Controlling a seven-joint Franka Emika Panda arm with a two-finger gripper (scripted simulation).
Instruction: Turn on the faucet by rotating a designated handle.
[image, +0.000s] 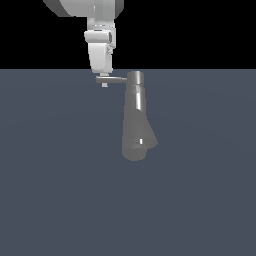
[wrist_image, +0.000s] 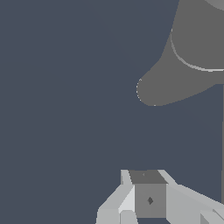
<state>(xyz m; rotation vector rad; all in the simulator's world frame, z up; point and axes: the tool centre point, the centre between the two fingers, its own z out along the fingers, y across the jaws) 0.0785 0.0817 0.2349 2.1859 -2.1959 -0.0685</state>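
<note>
The grey faucet (image: 136, 120) stands on the floor in the middle of the exterior view, narrow at the top and flared lower down. From its top the thin handle (image: 116, 79) sticks out toward the exterior view's left. My white gripper (image: 104, 83) comes down from above onto the handle's outer end, and a fingertip shows just below the rod, touching or very close to it. In the wrist view the fingers (wrist_image: 150, 199) stand apart with a small grey block between them, and the faucet's wide body (wrist_image: 192, 52) lies beyond them. I cannot make out the handle there.
A flat blue-grey floor (image: 60, 190) spreads around the faucet. Behind it the background is black. My arm's white links (image: 100, 40) hang down from the upper edge of the exterior view.
</note>
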